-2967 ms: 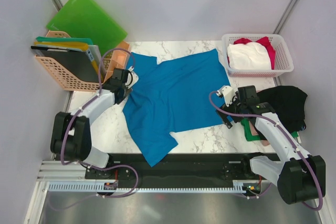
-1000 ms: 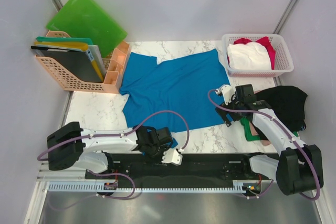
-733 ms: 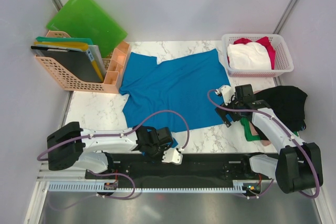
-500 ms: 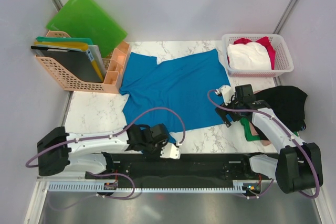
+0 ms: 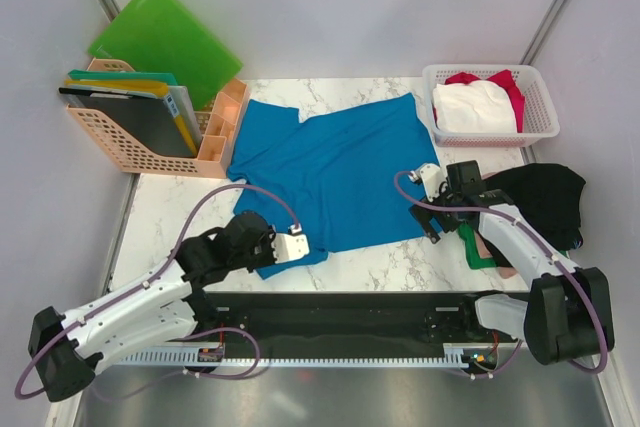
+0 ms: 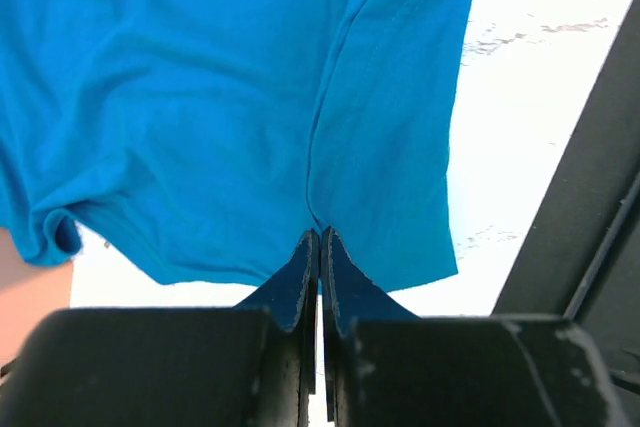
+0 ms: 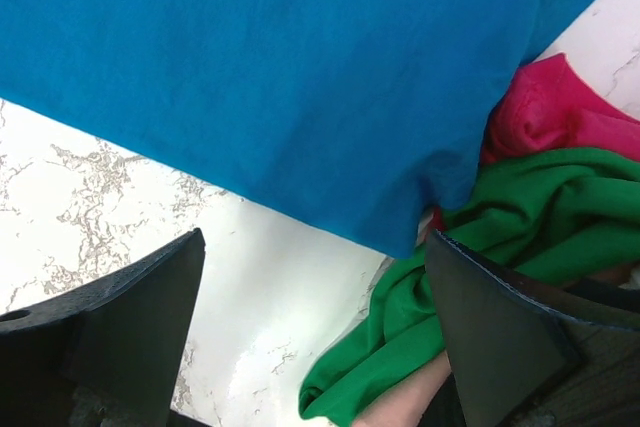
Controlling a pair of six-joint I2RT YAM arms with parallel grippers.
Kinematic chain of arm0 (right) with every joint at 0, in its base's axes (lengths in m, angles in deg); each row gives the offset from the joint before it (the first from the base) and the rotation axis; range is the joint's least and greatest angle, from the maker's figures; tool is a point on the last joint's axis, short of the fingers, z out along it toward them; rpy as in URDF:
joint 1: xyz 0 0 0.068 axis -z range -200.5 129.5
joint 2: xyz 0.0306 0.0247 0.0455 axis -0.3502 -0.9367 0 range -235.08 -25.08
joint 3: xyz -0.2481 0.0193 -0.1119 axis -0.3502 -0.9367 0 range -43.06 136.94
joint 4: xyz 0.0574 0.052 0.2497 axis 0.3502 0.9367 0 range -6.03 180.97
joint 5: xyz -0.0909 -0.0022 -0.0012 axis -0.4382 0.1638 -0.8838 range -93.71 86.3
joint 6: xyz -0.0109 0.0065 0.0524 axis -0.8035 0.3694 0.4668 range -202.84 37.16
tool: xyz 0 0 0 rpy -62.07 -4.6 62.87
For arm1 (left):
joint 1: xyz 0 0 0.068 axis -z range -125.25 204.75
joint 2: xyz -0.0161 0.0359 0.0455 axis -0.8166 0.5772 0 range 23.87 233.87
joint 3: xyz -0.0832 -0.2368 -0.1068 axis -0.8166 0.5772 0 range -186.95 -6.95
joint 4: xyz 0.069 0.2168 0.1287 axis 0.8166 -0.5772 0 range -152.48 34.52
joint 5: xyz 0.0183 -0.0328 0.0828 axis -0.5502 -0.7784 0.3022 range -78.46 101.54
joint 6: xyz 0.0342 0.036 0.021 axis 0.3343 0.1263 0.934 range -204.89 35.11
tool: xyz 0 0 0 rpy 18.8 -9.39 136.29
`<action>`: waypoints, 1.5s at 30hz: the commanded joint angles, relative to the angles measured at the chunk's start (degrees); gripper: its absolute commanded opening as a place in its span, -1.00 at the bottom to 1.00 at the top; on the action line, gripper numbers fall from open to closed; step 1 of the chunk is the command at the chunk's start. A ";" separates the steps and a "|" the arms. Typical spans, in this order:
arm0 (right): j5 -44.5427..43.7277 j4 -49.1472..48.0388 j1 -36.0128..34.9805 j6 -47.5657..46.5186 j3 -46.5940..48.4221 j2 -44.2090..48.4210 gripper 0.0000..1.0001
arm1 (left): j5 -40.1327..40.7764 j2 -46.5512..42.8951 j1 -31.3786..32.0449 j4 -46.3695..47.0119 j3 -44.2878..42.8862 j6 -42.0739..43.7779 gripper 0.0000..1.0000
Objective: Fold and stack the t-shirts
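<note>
Your left claw (image 6: 320, 247) is clenched on the blue shirt's (image 5: 335, 162) near sleeve. Your right claw (image 7: 312, 247) hangs released at its hem corner. The shirt lies mostly spread on the worktop (image 5: 180, 212), its first fold apparently barely begun. Nothing is stacked. The black shirt (image 5: 545, 197), green shirt (image 5: 478, 247) and those in the basket (image 5: 500, 135) wait.

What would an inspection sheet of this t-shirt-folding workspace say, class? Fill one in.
Surface: marble table, bare at near left.
Job's things: blue t-shirt spread flat; black t-shirt and green t-shirt heaped right; white t-shirt in basket.
Clutter: green folders, peach file rack.
Grippers: left gripper shut on blue t-shirt's near edge; right gripper open at its right corner.
Cables: purple cables along both arms.
Surroundings: grey walls.
</note>
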 commanded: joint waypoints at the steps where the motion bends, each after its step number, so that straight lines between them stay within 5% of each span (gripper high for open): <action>1: 0.69 1.21 -0.13 -0.66 2.43 -1.22 0.96 | 1.09 -3.10 -2.40 0.55 0.22 2.10 -0.95; 21: 1.39 1.92 -0.13 -1.54 4.20 -3.16 0.96 | 12.87 -9.96 -12.77 7.50 3.29 9.49 -0.95; 30: 3.06 1.57 -0.13 -1.63 4.63 -2.46 0.96 | -1.18 -9.53 -18.75 5.12 -1.97 -0.88 -0.95; 45: 2.62 2.62 -0.13 -4.09 3.32 -4.22 0.88 | -3.65 -5.66 -19.28 3.28 -10.24 0.08 -0.95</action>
